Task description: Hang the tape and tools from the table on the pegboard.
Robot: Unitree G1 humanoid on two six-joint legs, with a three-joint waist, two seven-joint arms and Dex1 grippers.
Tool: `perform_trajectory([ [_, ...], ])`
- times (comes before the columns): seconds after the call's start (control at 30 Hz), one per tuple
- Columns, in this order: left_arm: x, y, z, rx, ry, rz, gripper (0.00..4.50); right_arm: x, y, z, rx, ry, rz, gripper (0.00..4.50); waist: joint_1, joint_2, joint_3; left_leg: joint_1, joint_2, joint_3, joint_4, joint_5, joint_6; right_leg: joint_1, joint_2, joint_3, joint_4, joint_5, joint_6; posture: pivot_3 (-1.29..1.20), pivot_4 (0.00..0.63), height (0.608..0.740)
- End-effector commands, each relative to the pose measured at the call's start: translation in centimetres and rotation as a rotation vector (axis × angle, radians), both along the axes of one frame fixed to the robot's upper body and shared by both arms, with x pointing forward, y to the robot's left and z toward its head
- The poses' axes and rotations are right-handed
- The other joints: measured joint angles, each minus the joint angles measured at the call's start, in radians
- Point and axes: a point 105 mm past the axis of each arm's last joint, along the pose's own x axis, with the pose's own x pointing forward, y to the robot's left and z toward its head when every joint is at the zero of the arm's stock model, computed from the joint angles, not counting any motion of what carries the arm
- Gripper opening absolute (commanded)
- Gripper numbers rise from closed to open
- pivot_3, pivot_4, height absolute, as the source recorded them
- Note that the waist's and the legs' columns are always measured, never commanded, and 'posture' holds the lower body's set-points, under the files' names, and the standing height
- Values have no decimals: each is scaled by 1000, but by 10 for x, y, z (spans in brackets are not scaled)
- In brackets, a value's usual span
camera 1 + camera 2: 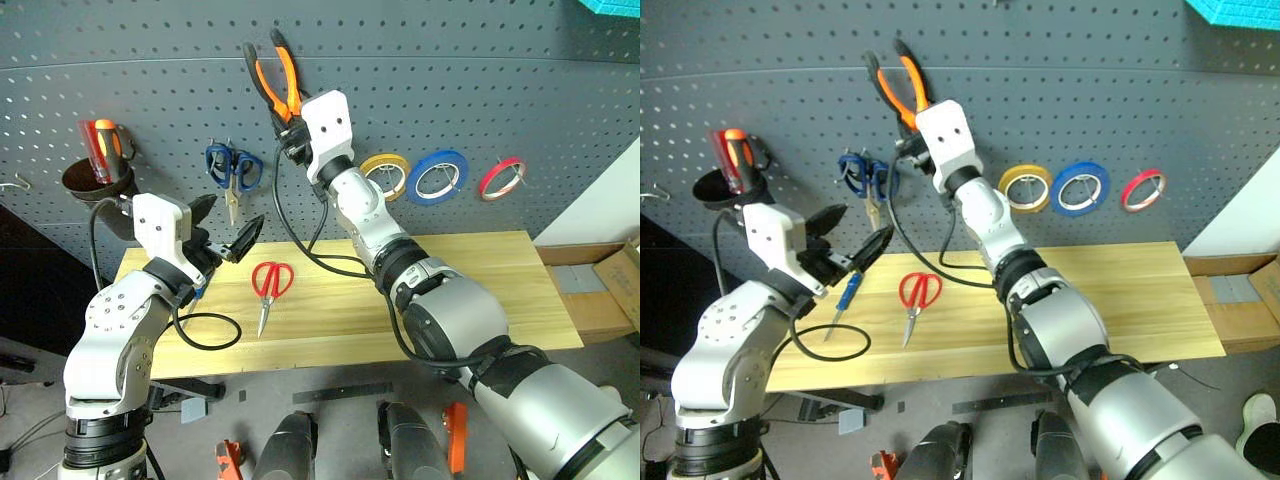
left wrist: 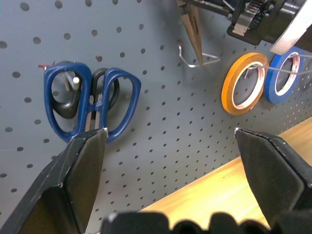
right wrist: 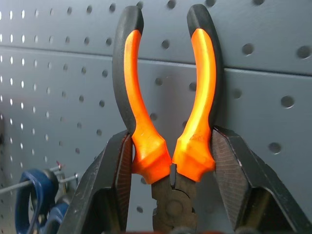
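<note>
Right tool [image 3: 170,161] is seen clamped on the pliers [image 1: 275,75] — orange-and-black curved handles raised against the dark grey perforated pegboard [image 1: 480,80]. Left tool [image 1: 228,228] is held wide with nothing between its fingers, above the left end of the pale plank surface [image 1: 480,290]. Red-handled scissors [image 1: 270,285] are laid flat mid-surface with bare wood around; the blue-handled screwdriver [image 1: 847,295] is set beside them. A thin red tape ring [image 1: 501,177] is hung rightmost.
</note>
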Motion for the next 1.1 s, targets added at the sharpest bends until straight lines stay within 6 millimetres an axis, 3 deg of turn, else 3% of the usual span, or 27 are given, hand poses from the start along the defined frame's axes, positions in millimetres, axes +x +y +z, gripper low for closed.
perform_trajectory([
  [0.03, -5, -3, 17, 26, -58, -19, 4500, -7, 6, 27, 11, -81, -3, 1878, 2, 0, 1, 0, 0, 0, 0, 0, 0, 0, 0, 0, 0, 0, 0, 319, 248, 740],
  [0.5, -9, 7, 21, 56, -73, 34, 4500, -9, -7, 53, 106, -144, -30, 1878, 18, 4, 8, 0, 0, -3, 0, 0, -1, 0, 1, -2, 1, 0, -2, 351, 253, 740],
  [0.9, -12, 6, 22, 90, -98, 68, 4500, 12, -23, -12, -176, -104, -186, 1878, 23, 4, 8, 0, 0, -3, -1, 1, -2, 1, 2, -3, 1, -1, -4, 379, 239, 740],
  [1.1, -10, 4, 21, 96, -107, 68, 4500, 15, -28, -21, -179, -77, -207, 1877, 23, 4, 8, 0, 0, -4, -2, 2, -4, 0, 3, -3, 1, -1, -4, 366, 242, 740],
])
